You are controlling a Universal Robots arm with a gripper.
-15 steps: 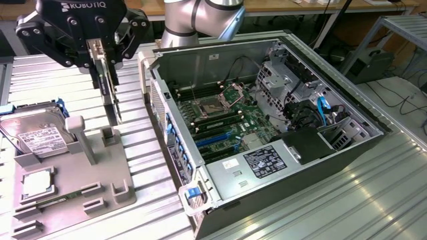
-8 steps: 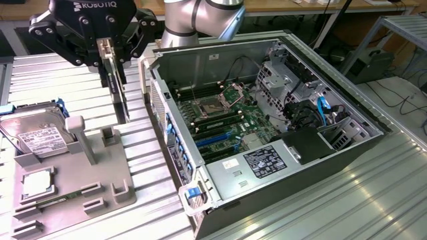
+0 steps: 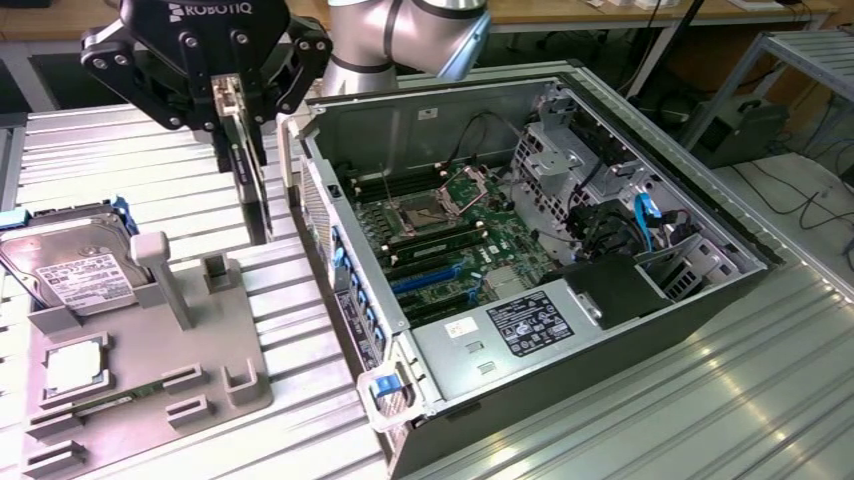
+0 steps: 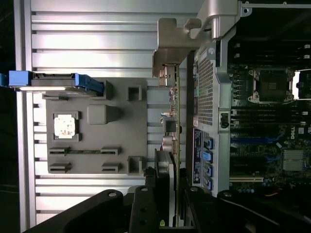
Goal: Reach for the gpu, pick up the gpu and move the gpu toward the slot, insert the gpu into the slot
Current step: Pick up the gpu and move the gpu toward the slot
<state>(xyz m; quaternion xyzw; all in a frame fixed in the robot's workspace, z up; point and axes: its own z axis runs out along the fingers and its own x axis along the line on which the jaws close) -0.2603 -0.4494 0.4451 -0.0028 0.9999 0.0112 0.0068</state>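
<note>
End effector is closed on the upper edge of the gpu, which hangs upright and edge-on above the counter; it sits between the grey fixture and the open computer case, just outside the case wall and touching neither. The pick-up looks done and the carry toward the slot looks to be the step in hand; the blue connector lies down on the motherboard, well apart from the card. Reaching it would call for clearing the case wall and lining the card's lower edge up with the connector. In the wrist view the end effector's body covers the card's gripped end; exactly where the pads meet the card is hard to make out.
</note>
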